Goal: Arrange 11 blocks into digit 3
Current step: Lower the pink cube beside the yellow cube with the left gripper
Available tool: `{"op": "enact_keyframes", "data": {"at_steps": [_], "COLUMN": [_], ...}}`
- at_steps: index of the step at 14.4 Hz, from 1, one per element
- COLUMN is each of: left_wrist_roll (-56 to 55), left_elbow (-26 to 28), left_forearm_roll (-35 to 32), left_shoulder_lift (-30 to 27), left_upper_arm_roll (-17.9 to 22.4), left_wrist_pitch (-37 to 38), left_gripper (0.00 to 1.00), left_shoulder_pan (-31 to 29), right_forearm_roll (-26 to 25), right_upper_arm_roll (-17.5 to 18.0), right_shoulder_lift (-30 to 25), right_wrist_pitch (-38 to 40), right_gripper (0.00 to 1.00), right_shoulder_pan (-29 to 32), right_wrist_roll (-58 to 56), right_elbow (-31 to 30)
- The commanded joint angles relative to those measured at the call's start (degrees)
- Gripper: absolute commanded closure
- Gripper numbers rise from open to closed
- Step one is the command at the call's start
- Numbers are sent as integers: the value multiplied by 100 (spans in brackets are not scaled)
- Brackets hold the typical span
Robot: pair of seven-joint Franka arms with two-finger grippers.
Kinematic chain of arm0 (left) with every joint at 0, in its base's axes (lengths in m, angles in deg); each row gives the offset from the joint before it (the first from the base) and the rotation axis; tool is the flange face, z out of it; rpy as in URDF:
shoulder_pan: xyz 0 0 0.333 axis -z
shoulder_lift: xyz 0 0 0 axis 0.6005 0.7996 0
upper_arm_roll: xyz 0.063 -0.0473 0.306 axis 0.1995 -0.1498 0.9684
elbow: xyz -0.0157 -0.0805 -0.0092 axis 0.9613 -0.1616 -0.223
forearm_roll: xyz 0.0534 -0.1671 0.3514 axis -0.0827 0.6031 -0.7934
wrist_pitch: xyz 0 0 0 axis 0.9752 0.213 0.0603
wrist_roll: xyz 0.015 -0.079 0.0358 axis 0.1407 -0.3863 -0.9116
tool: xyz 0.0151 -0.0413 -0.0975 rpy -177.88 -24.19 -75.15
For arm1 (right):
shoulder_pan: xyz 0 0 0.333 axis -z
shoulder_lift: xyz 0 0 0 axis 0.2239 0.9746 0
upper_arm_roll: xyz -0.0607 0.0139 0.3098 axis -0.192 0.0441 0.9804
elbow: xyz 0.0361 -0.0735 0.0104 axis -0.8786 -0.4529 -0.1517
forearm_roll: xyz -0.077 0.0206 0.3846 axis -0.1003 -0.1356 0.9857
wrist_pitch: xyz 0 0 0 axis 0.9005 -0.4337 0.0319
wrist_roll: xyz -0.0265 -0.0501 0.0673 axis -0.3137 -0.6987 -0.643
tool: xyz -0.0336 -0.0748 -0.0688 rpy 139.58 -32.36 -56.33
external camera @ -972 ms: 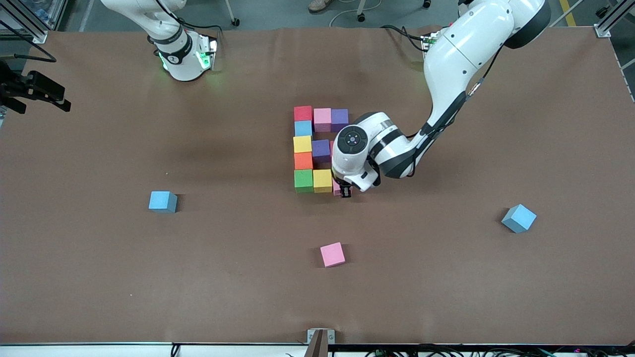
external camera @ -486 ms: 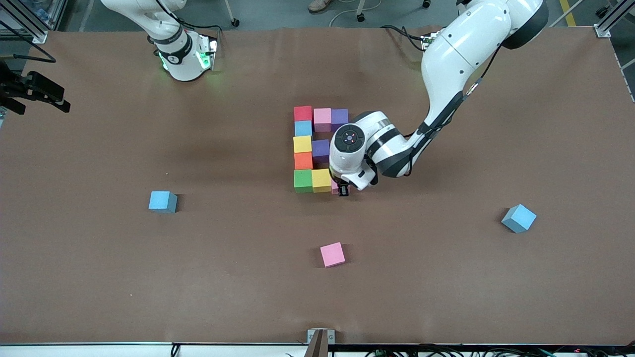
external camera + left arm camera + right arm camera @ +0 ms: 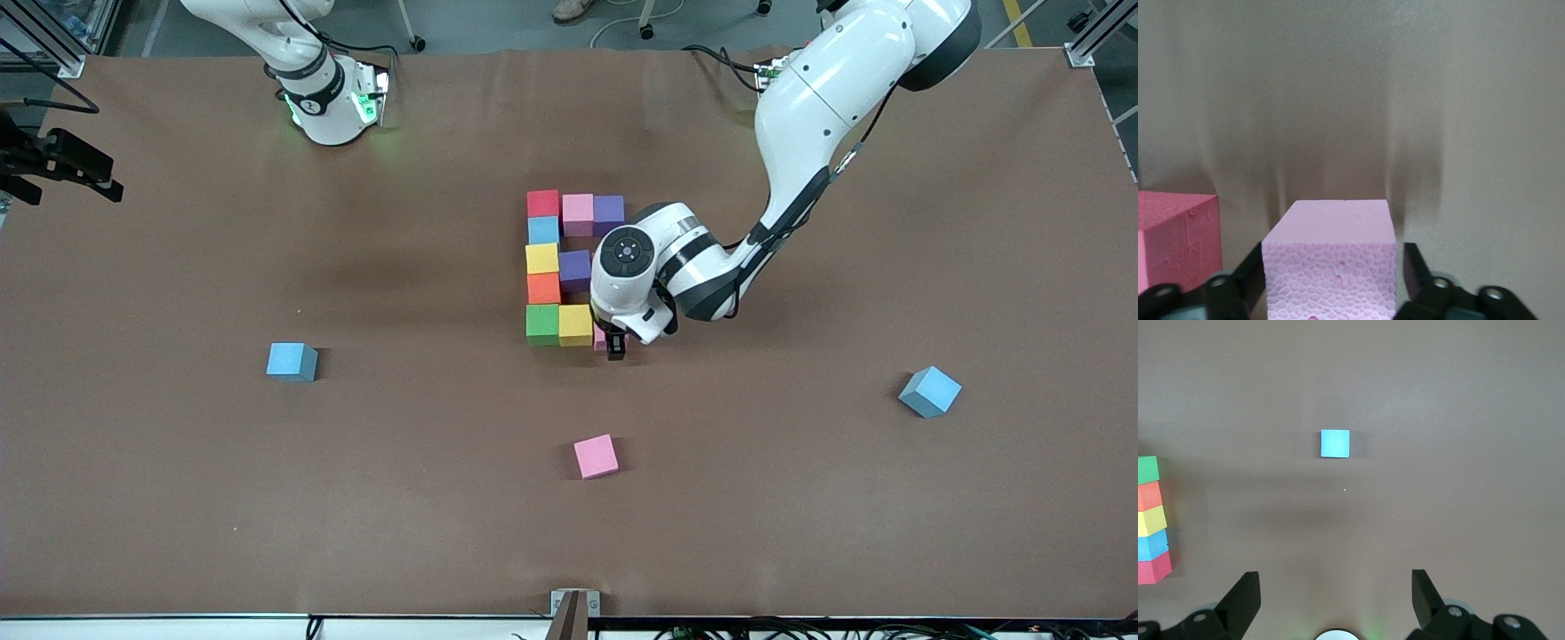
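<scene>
The digit 3 stands mid-table as touching blocks: a column of red (image 3: 543, 204), blue (image 3: 543, 230), yellow (image 3: 541, 258), orange (image 3: 543, 288) and green (image 3: 543, 323). Pink (image 3: 578, 210) and purple (image 3: 609, 210) continue the bar farthest from the front camera, a purple block (image 3: 575, 265) the middle one, a yellow block (image 3: 577, 323) the nearest one. My left gripper (image 3: 615, 345) is down at that bar's end, open wide around a pink block (image 3: 1331, 267). A deeper pink block (image 3: 1175, 233) lies beside it. My right gripper (image 3: 1335, 580) waits open, high above the table.
Three loose blocks lie apart: a blue one (image 3: 292, 361) toward the right arm's end, also in the right wrist view (image 3: 1335, 443); a blue one (image 3: 929, 391) toward the left arm's end; a pink one (image 3: 595, 456) nearer the front camera than the figure.
The left gripper has slid the pink block a little closer to the yellow block, then opened its fingers off it. The right arm has stayed put.
</scene>
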Motion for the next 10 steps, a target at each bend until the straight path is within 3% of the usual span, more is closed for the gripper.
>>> {"op": "enact_keyframes", "data": {"at_steps": [1, 6, 10], "left_wrist_roll": [398, 1145, 2147], "left_elbow": [-188, -293, -1039], "left_forearm_roll": [-110, -101, -49], "left_shoulder_lift": [-26, -430, -509], "left_upper_arm_roll": [30, -40, -391], "left_wrist_pitch": [117, 678, 1811], "left_gripper": [0, 0, 0], "left_shoulder_pan": [32, -12, -48], "right_forearm_roll": [-87, -87, -87], "right_upper_arm_roll": [76, 76, 76], "right_shoulder_lift": [-119, -119, -119], "right_wrist_pitch": [-29, -20, -12], "right_gripper": [0, 0, 0], "right_shoulder_pan": [75, 75, 75], "right_wrist_roll": [-39, -39, -31], "right_elbow": [-110, -110, -110]}}
